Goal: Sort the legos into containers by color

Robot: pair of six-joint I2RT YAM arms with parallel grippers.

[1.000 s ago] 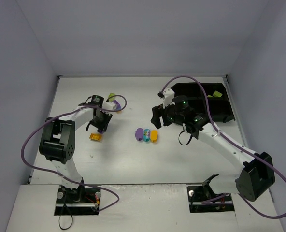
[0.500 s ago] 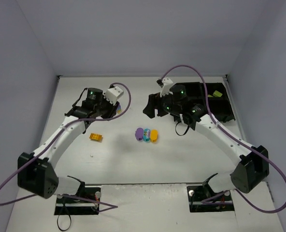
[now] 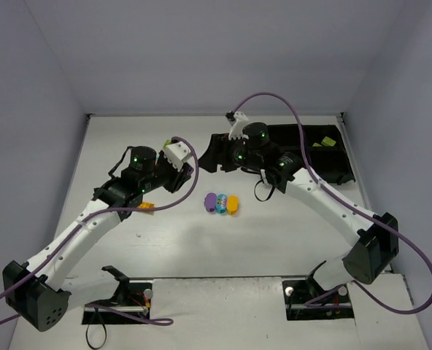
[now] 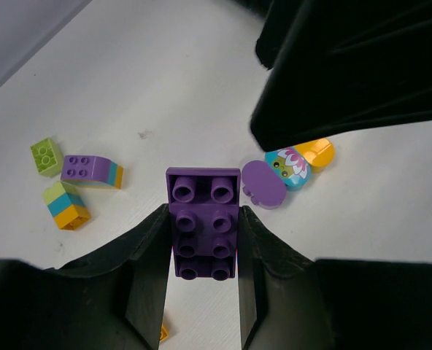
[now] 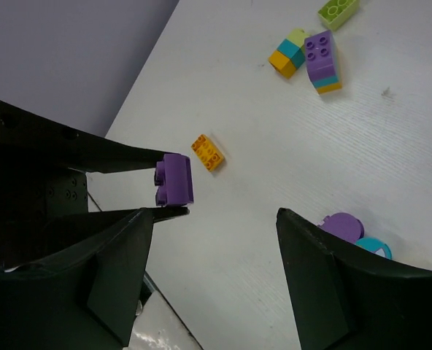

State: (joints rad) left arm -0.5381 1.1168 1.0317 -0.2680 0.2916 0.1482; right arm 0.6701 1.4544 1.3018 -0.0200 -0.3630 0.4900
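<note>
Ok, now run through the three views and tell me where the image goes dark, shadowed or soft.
Top external: even, diffuse light, only faint soft shadows on the white table. Left wrist: the purple brick between the jaws is sharp; the jaws themselves read as featureless black. Right wrist: its jaws are black silhouettes too, yet the orange brick on the table is crisp.

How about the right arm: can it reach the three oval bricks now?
Probably yes: the right gripper hangs open and empty near the oval bricks, nothing between, though the left gripper, holding a purple brick, is close.
</note>
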